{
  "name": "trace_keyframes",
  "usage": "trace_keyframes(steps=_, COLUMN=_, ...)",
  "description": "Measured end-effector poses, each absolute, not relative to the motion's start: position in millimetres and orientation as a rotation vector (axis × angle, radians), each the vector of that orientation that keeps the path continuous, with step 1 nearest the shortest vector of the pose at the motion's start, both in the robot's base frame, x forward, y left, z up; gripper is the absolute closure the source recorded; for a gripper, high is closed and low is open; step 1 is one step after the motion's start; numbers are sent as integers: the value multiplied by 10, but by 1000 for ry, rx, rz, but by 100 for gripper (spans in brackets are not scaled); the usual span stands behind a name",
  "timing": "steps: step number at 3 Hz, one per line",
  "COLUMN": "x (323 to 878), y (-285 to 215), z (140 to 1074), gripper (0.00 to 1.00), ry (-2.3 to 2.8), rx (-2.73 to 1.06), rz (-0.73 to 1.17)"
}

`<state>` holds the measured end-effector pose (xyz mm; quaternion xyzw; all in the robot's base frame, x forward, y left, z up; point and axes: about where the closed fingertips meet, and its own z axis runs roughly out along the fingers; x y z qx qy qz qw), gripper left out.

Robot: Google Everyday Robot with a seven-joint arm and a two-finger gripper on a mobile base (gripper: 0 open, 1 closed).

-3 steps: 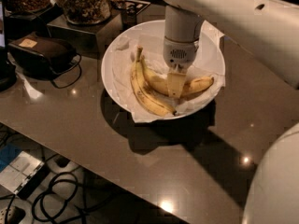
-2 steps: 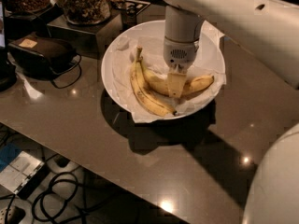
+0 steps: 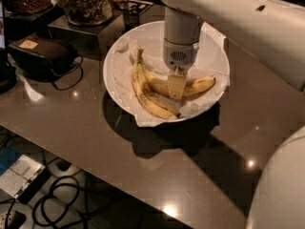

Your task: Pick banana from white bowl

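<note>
The white bowl sits on the brown table and is lined with crinkled white paper. Two bananas lie in it. One is the strongly curved one on the left, with its stem toward the back and a dark tip at the bowl's front. The banana to pick is the second, straighter one, which lies across the middle and points right. My gripper hangs straight down from the white arm into the bowl. It is over the middle of the second banana, just right of the curved banana, and seems to touch the fruit.
A dark pouch with a cable lies on the table at the left. Glass jars of snacks stand on a dark stand behind the bowl. The table's front edge runs diagonally, with cables on the floor below. My white arm fills the right side.
</note>
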<state>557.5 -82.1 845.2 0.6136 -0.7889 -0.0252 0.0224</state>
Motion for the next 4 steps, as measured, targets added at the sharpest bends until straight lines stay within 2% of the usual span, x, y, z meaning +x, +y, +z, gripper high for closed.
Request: trace_keyframes(steps=4, x=5470, y=-522, z=8969, gripper=100, ry=-2479, rx=2074, rz=-21)
